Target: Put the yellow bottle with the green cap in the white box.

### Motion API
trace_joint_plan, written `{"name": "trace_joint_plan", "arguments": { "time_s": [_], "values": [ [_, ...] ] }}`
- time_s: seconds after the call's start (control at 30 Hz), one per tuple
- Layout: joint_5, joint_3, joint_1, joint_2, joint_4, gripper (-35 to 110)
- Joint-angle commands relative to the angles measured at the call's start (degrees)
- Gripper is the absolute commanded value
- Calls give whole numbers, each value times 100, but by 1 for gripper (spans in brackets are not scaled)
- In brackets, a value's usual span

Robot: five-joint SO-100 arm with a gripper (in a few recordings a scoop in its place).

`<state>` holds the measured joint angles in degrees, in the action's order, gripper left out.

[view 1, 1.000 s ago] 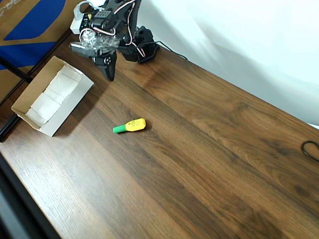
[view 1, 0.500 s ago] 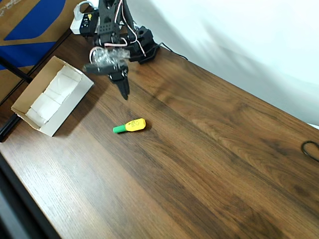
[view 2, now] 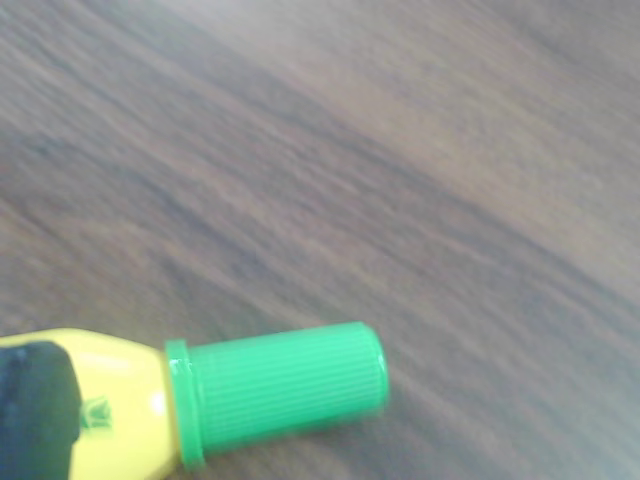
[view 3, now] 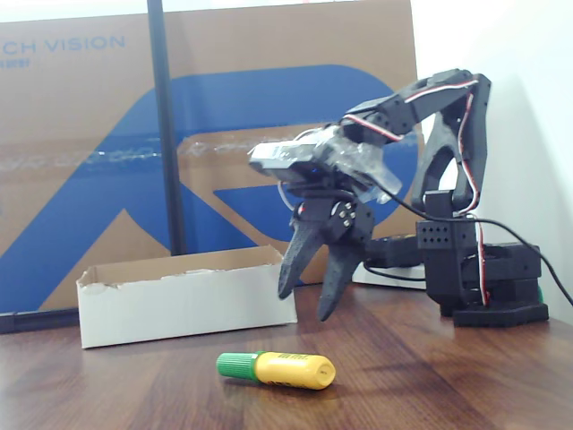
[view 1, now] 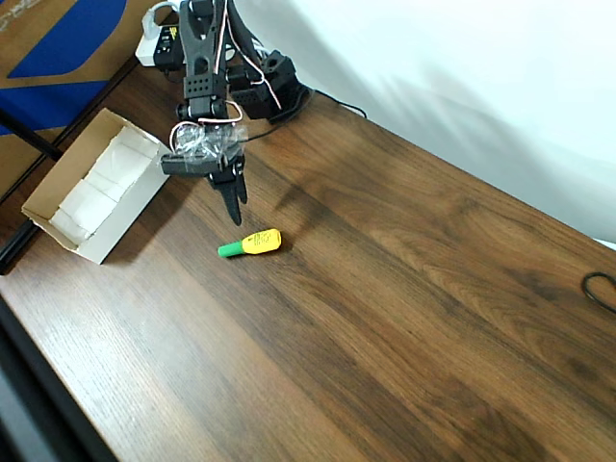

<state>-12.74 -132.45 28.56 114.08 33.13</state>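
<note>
The claw [view 3: 310,292], fingers apart and empty, hangs above the surface [view 1: 404,289] at about 11 o'clock from the yellow bottle with the green cap [view 1: 250,243], which lies on its side, well apart from the white box [view 1: 135,197] at its 10 o'clock in the overhead view.

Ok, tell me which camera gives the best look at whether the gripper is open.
The fixed view: the gripper is seen from the side, its two dark fingers spread apart above the table, holding nothing. The overhead view shows the gripper from above, fingers overlapping into one pointed shape, so the gap is hard to judge.
</note>
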Motion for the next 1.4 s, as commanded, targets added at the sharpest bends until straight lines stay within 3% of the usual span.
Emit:
{"name": "trace_joint_plan", "arguments": {
  "time_s": [0.0,0.5,1.1,1.37],
  "values": [
    [35,562,149,-35,97,30],
    [88,1248,483,-1731,79,29],
    [-53,589,141,-1450,-9,29],
    [114,1503,88,-1573,360,29]
  ]
}}
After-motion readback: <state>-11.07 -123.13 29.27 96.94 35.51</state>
